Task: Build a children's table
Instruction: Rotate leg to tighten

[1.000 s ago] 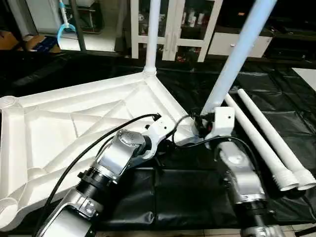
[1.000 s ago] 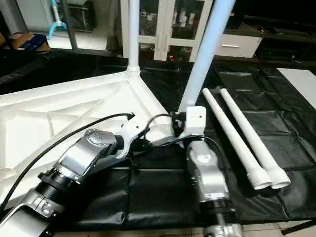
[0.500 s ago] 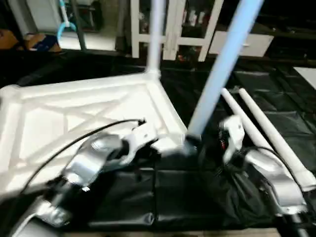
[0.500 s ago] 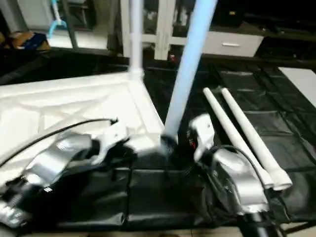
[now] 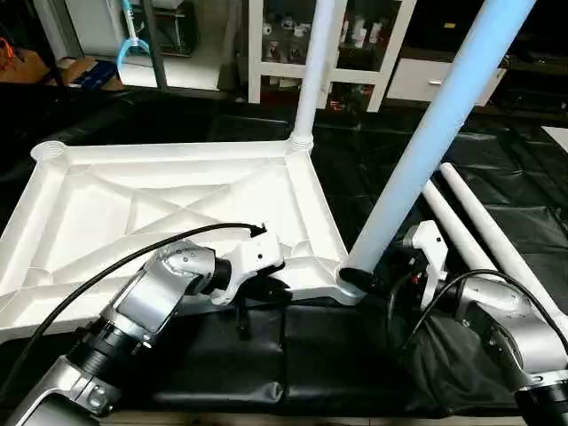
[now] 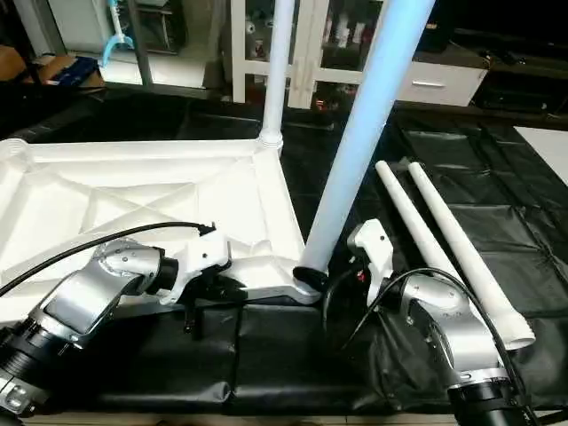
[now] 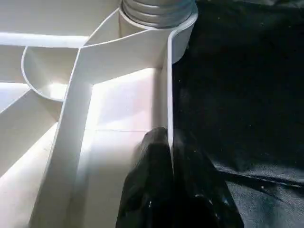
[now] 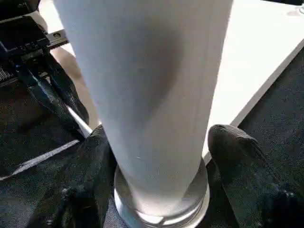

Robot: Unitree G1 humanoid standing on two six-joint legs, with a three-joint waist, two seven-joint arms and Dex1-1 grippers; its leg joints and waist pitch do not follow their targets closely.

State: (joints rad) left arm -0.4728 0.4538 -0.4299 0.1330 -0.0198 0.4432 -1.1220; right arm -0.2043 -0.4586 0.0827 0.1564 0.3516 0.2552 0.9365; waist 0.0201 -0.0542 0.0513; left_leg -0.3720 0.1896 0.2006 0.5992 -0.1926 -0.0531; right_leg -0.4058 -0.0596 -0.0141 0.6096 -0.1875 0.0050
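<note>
We look down over our two silver forearms at a white table top (image 5: 177, 209) lying upside down on a black-covered tabletop (image 5: 355, 169), its X-shaped ribs facing up. Two legs already stand in sockets: a far leg (image 5: 312, 67) at the back corner and a near leg (image 5: 435, 133) rising at a slant from the front corner closest to our right arm. Two loose legs (image 6: 444, 240) lie side by side on the black cover to the right, apart from the table top. Our left claw (image 7: 170, 156) is pressed together, pinching the thin front rim of the table top just beside the near leg's socket. Our right claw (image 8: 159, 142) is spread, one black finger (image 8: 237, 156) on each side of the near leg's base.
</note>
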